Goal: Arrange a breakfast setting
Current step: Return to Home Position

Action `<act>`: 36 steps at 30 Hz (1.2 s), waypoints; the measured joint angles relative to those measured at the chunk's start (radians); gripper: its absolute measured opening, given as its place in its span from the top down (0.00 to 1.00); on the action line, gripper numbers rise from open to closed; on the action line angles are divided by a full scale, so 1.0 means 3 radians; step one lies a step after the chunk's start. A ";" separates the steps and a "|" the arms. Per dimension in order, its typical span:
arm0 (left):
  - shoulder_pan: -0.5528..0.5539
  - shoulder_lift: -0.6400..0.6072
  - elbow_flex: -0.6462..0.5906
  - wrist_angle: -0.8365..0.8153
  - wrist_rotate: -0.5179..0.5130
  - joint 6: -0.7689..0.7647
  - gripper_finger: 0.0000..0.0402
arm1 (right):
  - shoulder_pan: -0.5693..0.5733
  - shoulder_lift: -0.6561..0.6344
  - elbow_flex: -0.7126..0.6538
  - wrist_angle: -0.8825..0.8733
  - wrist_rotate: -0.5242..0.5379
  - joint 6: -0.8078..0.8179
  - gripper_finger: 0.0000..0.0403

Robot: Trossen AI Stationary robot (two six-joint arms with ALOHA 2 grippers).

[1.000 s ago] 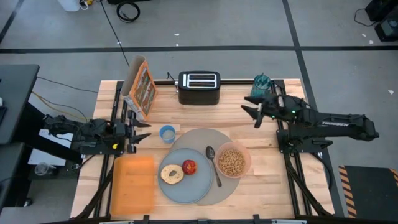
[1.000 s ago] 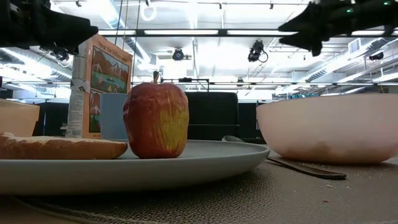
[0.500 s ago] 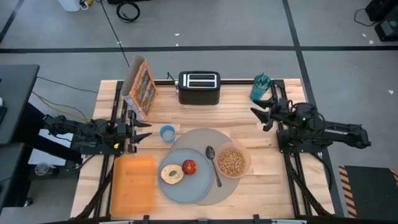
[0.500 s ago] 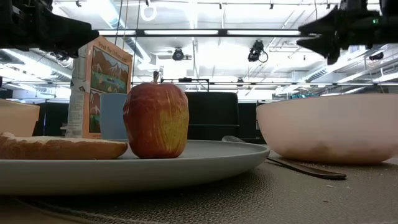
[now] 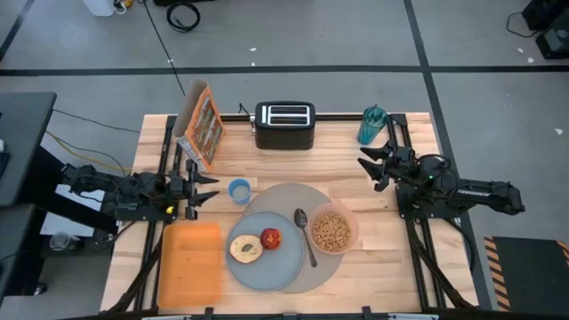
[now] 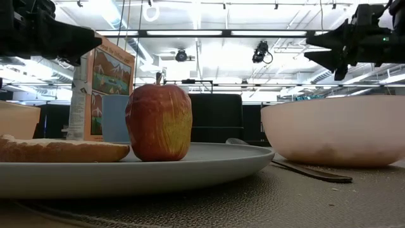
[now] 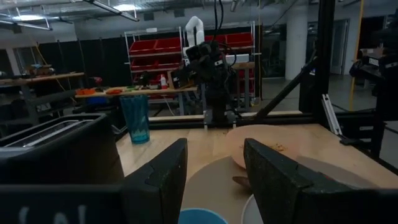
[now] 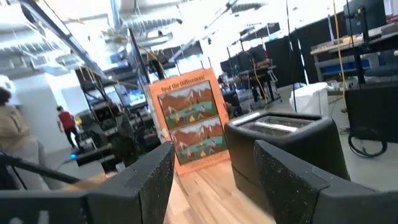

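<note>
- Firstly, cereal box [image 8: 189, 118]: the panel heading appears to read "Spot the Difference!", and the smaller print is unreadable. It stands at the back left of the wooden surface [image 5: 373, 267], beside the black toaster [image 5: 284, 125].
- Round grey mat [image 5: 286, 196]: near middle of the surface, partly covered.
- Blue-grey plate [image 5: 277, 268]: on the mat's left part, overhanging its edge. It carries the toasted bagel [image 5: 244, 248] and red apple [image 5: 270, 237] side by side. The low view cuts off both plate and bagel.
- Pink bowl [image 5: 355, 228] of cereal: on the mat's right part. In the low view its wall hides the cereal.
- Metal spoon [image 5: 305, 233]: on the mat, between plate and bowl.
- Left claw [image 5: 210, 188]: over the surface's left edge, near a small blue cup [image 5: 238, 190]. Its fingers [image 7: 158, 177] are parted and it holds nothing.
- Right claw [image 5: 369, 173]: over the right side, near a teal cup [image 5: 372, 124]. Its fingers [image 8: 146, 180] are parted and it is empty.
</note>
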 joint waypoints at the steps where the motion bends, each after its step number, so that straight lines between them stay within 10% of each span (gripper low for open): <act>1: 0.0000 0.0000 0.0000 -0.0011 0.0000 0.0000 0.59 | -0.0001 -0.0001 -0.0036 0.0038 0.0000 -0.0005 0.43; 20: -0.0005 0.0001 -0.0003 -0.0070 0.0000 0.0081 0.59 | -0.0001 0.0006 -0.0038 -0.0417 0.0021 0.0135 0.43; 36: -0.0005 0.0217 -0.0001 -0.0259 0.0028 -0.0276 0.59 | 0.0000 0.0014 -0.0038 -0.0601 -0.0728 0.0855 0.43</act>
